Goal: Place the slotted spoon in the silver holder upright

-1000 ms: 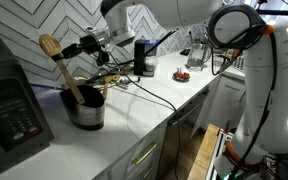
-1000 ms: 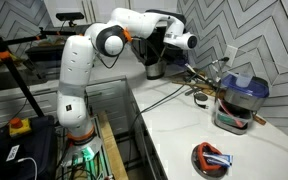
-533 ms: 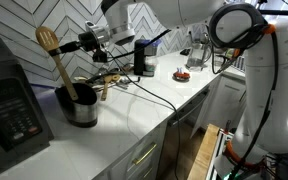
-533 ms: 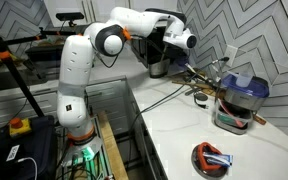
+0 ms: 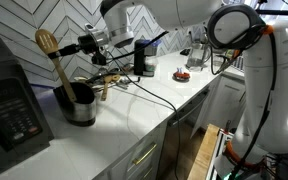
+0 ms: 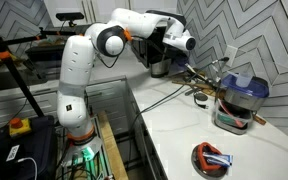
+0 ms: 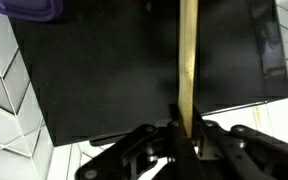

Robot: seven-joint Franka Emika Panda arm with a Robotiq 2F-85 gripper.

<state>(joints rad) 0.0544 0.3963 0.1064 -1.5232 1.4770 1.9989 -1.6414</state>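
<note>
The long light-tan wooden slotted spoon (image 5: 48,42) now stands straighter inside the brushed silver cylindrical holder (image 5: 80,110). My gripper (image 7: 182,132) clamps its handle. Next, I judge: release, retreat.

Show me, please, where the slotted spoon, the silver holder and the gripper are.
slotted spoon (image 5: 47,42): exterior view, on its oval head.
silver holder (image 5: 81,112): exterior view, on its outer wall.
gripper (image 7: 185,128): wrist view, between fingertips clamping the handle.

A black appliance (image 5: 9,105) stands at one end of the white table (image 5: 114,135). A dark cable (image 5: 155,95) runs across it, past a black cylinder (image 5: 143,57) near the herringbone wall (image 5: 44,15).
</note>
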